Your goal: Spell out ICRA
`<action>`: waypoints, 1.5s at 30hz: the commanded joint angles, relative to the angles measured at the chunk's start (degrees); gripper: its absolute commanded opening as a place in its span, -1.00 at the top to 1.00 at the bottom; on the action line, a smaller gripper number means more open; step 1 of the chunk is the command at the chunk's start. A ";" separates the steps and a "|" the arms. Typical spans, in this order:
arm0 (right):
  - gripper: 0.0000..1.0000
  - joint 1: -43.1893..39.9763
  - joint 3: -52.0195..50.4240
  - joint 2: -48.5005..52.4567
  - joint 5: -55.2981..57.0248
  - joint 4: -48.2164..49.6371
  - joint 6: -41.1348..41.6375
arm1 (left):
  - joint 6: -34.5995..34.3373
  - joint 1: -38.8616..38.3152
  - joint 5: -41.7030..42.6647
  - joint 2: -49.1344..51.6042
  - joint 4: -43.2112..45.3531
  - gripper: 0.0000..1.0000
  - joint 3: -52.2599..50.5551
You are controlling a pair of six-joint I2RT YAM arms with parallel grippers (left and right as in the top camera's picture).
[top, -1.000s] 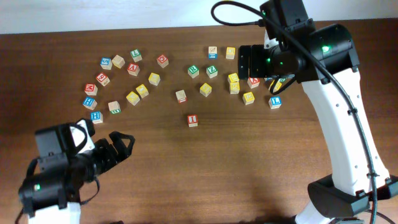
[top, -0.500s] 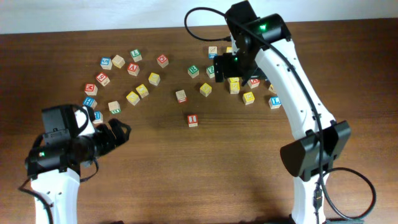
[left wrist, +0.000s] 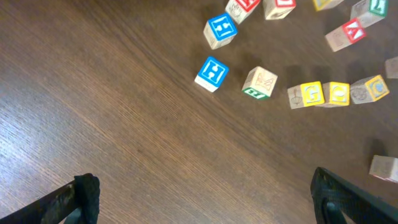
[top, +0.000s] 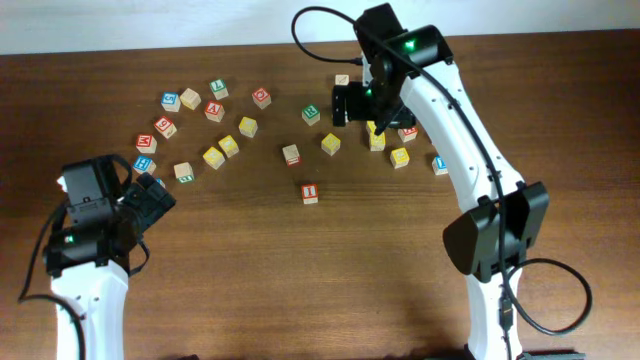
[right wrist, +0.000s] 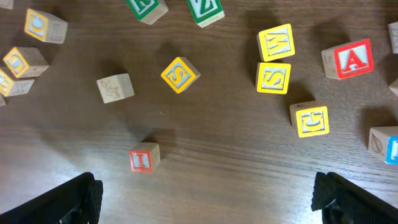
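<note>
The I cube (top: 310,193), wood with a red I, stands alone in front of the scattered cubes; it also shows in the right wrist view (right wrist: 144,157). A red A cube (right wrist: 348,59) lies at the upper right of that view, and a yellow cube with a C-like letter (right wrist: 311,120) below it. Another red A cube (top: 213,110) lies at the back left. I can make out an R cube. My right gripper (top: 345,103) hovers open over the middle-right cluster, its jaws (right wrist: 205,199) wide apart and empty. My left gripper (top: 152,195) is open and empty (left wrist: 202,199), near the left cluster.
Many other letter cubes lie across the back of the table. Blue H cubes (left wrist: 212,73) and yellow cubes (left wrist: 337,93) lie ahead of the left gripper. Yellow S cubes (right wrist: 180,74) and green cubes (right wrist: 205,9) lie beyond the right gripper.
My left gripper has swung left and back toward the blue cubes. My right arm has shifted left over the middle cubes. No cube has moved.
</note>
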 commanded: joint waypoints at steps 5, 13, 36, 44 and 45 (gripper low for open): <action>-0.99 0.37 0.33 2.58 -0.66 2.47 0.72 | -0.76 -0.07 1.92 3.63 1.77 -0.98 0.04; -0.74 -1.20 0.37 3.50 6.49 0.33 7.21 | -0.74 -0.07 1.95 3.63 2.21 -0.98 0.04; -0.97 -5.84 0.33 3.58 3.34 -0.96 6.49 | -0.74 -0.07 1.95 3.63 2.01 -0.98 0.04; -0.97 -1.77 0.17 4.35 3.19 3.13 6.49 | -0.72 -0.07 1.92 3.63 1.97 -0.98 0.04; -0.98 -1.73 0.17 4.37 3.19 3.08 6.49 | -0.74 -0.07 1.92 3.63 1.97 -0.99 0.04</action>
